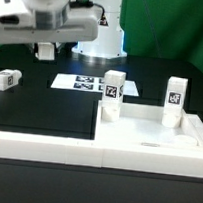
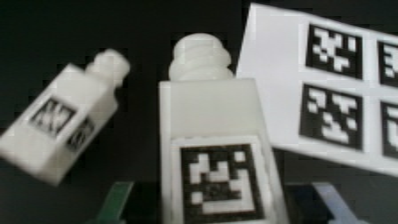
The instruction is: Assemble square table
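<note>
Jaws (image 2: 217,207) look clamped on one leg (image 2: 215,130) of the square table. In wrist view both fingers (image 2: 118,203) flank its lower body, tag facing cam, narrow stub end pointing away from the jaws. Pad contact itself sits at the frame edge, so not razor sharp. But this leg reads bigger/closer than the other parts, and in ext view the jaws (image 1: 44,50) hang clear above the tabletop (image 1: 48,110), under the arm (image 1: 48,14). 2nd leg (image 2: 63,115) lies loose on the tabletop just beside the jaws, tilted vs the clamped one, not touching it. It also shows in ext view (image 1: 5,78), on the side of the jaws away from the table top. Marker board (image 2: 329,80) lies flat on the opposite side of the jaws, near, no contact w/ the clamped leg visible. Table top (image 1: 147,132) sits well apart from the jaws, past the marker board (image 1: 91,84), rim up, flat on the tabletop. Two more legs stand upright at its back corners: near-corner leg (image 1: 113,91) on the side closer to the jaws, far-corner leg (image 1: 175,95) on the side farthest from them, tags facing cam. Cant tell if they're seated fully. Border wall (image 1: 35,148), long & white, runs along the front, well clear of the jaws.
</note>
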Motion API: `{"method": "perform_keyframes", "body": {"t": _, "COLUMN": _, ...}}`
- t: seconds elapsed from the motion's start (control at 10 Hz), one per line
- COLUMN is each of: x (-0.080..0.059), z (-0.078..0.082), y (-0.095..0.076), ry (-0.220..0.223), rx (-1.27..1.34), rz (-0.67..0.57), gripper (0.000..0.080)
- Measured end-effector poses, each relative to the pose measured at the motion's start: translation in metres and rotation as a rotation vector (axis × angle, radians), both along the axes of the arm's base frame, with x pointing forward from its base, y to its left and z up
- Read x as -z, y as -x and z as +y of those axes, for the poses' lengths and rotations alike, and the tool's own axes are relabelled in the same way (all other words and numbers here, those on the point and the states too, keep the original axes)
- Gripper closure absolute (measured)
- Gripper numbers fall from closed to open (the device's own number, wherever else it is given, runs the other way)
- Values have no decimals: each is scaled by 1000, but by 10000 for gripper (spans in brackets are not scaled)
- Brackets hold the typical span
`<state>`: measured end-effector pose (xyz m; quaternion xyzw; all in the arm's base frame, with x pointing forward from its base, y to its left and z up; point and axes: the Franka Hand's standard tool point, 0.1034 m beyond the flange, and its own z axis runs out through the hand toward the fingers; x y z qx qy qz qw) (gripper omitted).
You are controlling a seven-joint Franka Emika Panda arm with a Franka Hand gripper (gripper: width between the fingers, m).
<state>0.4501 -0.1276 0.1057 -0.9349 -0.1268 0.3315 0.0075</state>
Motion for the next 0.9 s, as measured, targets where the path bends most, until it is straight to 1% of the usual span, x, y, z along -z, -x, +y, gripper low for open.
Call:
{"method": "perform_keyframes", "body": {"t": 0.1, "x": -21, "z": 8, "y": -25, "ry": -26, "rx": -51, "rz": -60, "gripper": 509}}
{"method": "perform_keyframes", "body": {"t": 0.2, "x": -39, "z": 10, "y": -47, "ry": -40, "rx": -156, "rz": -80, "gripper": 509}}
{"method": "perform_keyframes", "body": {"t": 0.3, "x": -41, "z": 12, "y": -60, "ry": -49, "rx": -176, "rz": -131, "gripper": 509}}
{"method": "perform_keyframes", "body": {"t": 0.6, "x": -41, "z": 6, "y": -63, "ry": -88, "rx": -151, "rz": -315, "gripper": 509}}
{"method": "perform_keyframes", "body": {"t": 0.7, "x": -40, "z": 8, "y": -68, "ry": -80, "rx": -134, "rz": -363, "gripper": 509}}
{"method": "perform_keyframes", "body": {"t": 0.8, "x": -41, "z": 22, "y": -82, "ry": -73, "rx": -119, "rz": -430, "gripper": 509}}
{"method": "perform_keyframes", "body": {"t": 0.9, "x": -51, "z": 43, "y": -98, "ry": -78, "rx": -80, "rz": -472, "gripper": 509}}
